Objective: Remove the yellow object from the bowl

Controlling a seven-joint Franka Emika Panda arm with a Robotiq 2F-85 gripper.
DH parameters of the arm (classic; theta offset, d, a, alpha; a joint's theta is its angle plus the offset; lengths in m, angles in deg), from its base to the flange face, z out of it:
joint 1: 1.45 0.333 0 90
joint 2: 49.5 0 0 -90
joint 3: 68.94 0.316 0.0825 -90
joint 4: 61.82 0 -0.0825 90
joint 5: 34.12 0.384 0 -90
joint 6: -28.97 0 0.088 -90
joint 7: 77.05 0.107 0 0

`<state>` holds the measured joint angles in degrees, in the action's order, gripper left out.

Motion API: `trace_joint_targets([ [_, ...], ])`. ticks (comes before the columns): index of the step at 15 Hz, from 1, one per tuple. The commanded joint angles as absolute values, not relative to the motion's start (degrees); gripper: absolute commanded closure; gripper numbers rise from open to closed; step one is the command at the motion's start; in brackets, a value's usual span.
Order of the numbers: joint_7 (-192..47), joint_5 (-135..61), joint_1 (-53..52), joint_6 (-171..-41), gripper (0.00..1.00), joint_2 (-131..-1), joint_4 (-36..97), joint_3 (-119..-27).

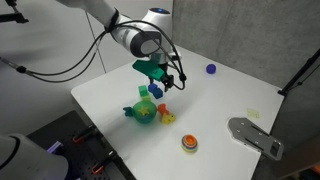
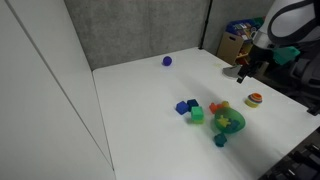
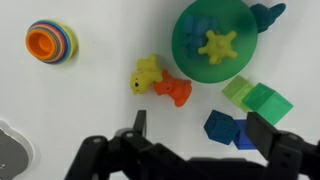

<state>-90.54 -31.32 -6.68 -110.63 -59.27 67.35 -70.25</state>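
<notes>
The green bowl sits on the white table and holds a yellow star-like piece and a blue piece. The bowl also shows in both exterior views, with the yellow piece inside. A second yellow lump lies outside the bowl, touching a red-orange piece. My gripper is open and empty. It hangs above the table beside the bowl, over the red-orange piece. It also shows in both exterior views.
Green cubes lie next to the blue cubes. An orange ringed stack of cups lies apart from the bowl. A small purple ball sits far off. A grey plate-like part lies at the table edge.
</notes>
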Motion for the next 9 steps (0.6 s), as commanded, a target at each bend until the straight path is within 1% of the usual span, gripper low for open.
trace_joint_targets([
  [1, -88.08, -32.01, -5.61, -102.02, 0.00, -53.81, 68.41, -70.39],
  [5, -84.63, -32.67, -4.87, -94.27, 0.00, -50.58, 68.12, -70.64],
  [6, -87.18, -31.36, -5.03, -96.67, 0.00, -53.02, 67.29, -70.60],
  [9, -86.99, -31.37, -4.96, -96.17, 0.00, -52.73, 67.30, -70.60],
])
